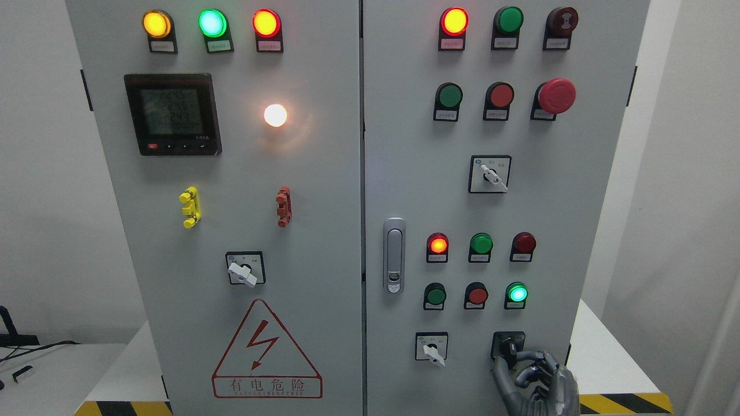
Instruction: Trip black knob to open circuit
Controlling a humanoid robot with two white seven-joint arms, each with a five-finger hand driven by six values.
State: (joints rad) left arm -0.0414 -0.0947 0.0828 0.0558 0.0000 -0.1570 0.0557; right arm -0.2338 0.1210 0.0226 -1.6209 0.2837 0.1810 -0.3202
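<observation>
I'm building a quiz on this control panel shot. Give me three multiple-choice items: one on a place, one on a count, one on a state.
1. Where is the black knob?
A. top left of the left door
B. bottom right of the right door
C. beside the meter

2. How many white-handled rotary switches show?
A. one
B. five
C. three

3. What is the right hand doing?
A. touching the black knob
B. pressing the red mushroom button
C. hanging away from the cabinet

Answers: 1 B, it sits lowest on the right door; 2 C, one on the left door, two on the right; 3 A, its fingers reach the knob.
</observation>
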